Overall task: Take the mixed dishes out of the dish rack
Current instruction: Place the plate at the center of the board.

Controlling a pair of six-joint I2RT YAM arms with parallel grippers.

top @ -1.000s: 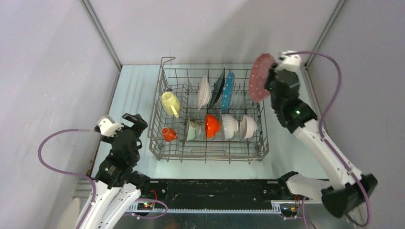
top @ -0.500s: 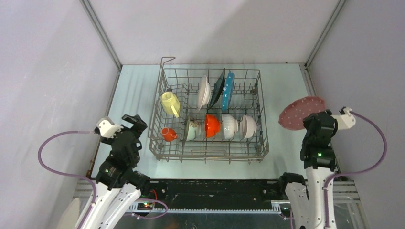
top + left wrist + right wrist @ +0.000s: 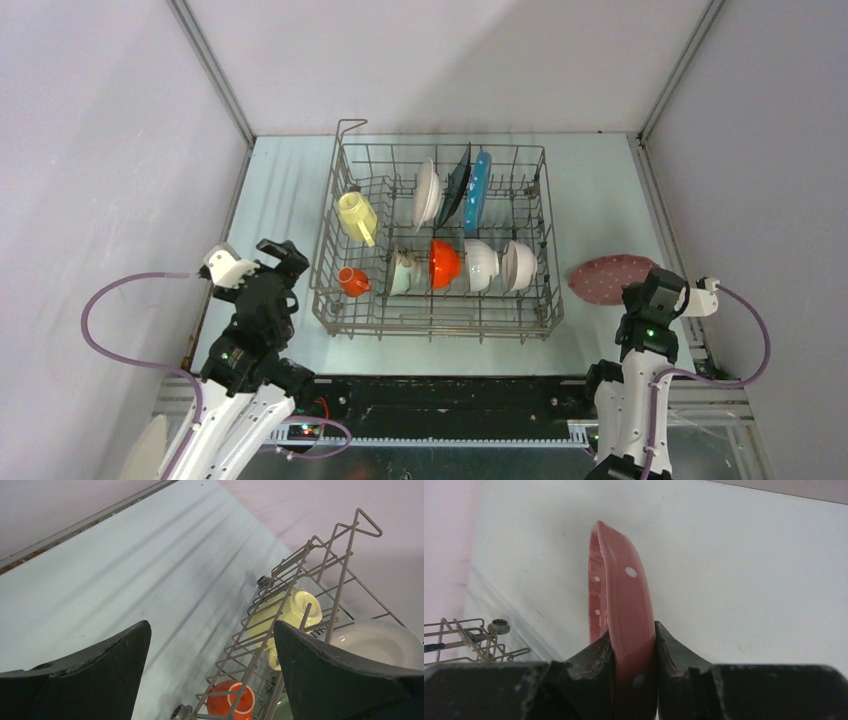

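Right claw (image 3: 631,640) pinching pink plate (image 3: 620,575) by the rim, plate jutting ahead of the claw and low near the table (image 3: 749,580). Reads as a set-down spot clear of the dish rack (image 3: 437,335), off to this claw's left. Left claw (image 3: 211,626) spread, empty, rack just ahead-right of it, likely staged for a pick. In rack, tines keep 3 plates upright: white plate (image 3: 427,192), black plate (image 3: 458,185), blue plate (image 3: 479,188). Bowls (image 3: 481,265) probably 4, they overlap. 1 orange mug (image 3: 352,281), 1 yellow cup (image 3: 357,215).

Finishes as I see them
Dish rack (image 3: 438,322): dull grey metal wire. Pink plate (image 3: 624,590): smooth and glossy. Right gripper (image 3: 630,636), lower frame: scuffed, rough black plastic. Table (image 3: 125,565): matt.
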